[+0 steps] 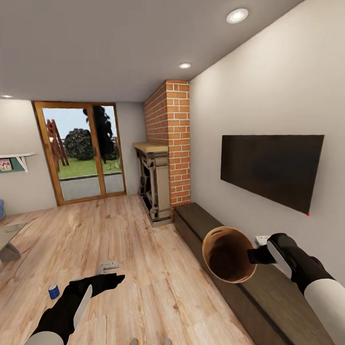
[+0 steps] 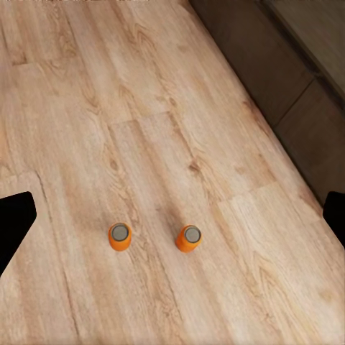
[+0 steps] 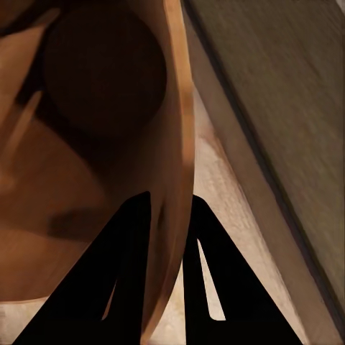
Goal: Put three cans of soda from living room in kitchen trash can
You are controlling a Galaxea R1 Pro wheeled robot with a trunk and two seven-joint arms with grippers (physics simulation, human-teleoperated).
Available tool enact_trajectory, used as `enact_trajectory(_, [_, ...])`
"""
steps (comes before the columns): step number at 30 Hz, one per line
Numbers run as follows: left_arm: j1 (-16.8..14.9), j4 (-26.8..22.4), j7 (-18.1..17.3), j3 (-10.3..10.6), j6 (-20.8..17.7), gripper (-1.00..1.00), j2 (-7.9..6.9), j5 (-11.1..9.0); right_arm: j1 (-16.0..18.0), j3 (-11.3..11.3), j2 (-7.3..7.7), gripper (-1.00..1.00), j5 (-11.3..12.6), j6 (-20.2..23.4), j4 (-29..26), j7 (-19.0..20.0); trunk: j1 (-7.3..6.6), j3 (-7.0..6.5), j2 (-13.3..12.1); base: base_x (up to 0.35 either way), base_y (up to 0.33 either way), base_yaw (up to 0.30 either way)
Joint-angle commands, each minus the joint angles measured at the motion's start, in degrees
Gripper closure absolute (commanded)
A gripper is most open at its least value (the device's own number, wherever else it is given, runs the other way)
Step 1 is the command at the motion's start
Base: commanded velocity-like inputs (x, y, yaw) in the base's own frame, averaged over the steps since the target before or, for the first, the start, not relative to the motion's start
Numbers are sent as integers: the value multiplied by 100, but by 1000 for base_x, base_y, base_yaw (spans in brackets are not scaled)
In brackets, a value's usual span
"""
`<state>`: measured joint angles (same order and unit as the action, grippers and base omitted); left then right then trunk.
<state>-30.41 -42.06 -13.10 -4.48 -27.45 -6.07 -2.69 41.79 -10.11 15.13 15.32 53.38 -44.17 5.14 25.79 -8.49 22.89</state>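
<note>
Over by the low dark cabinet [image 1: 258,289] under the wall TV [image 1: 273,170], the right gripper [image 1: 256,255] pinches the trash can's [image 1: 229,254] rim, one finger inside, one outside, bin tipped sideways. Left gripper [image 1: 109,281] hangs spread wide above the wood floor [image 1: 146,254]. Two orange soda cans [image 2: 119,236] stand upright side by side on the floor, and the blue can [image 1: 53,291] sits further off to the left.

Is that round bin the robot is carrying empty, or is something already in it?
Empty, as far as visible. The tash can, pinched at its rim by the right gripper, shows only bare copper-brown walls and bottom; no can inside.
</note>
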Motion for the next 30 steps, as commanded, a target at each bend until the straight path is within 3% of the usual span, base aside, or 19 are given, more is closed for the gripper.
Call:
enact_trajectory(1, [0,2,0,0,1,-100,0,2,4,-24,-23,100,75,1,-5,27,-1,-1,2,0,0,0])
enact_trajectory(8, [0,3,0,0,64,-100,1,0,4,-87,-58,100,76,-3,-4,30,-1,-1,2,0,0,0])
enact_trajectory(14, [0,119,0,0,205,-100,0,7,4,-102,-68,100,76,-3,-4,24,131,106,243,0,0,0])
enact_trajectory(21, [0,699,0,-10,236,-100,8,-18,4,-105,-103,100,76,-2,-4,10,285,232,524,0,0,0])
enact_trajectory(30, [0,764,0,-9,258,-100,9,-20,-2,-105,-161,100,69,-3,-4,-8,483,393,885,0,0,0])
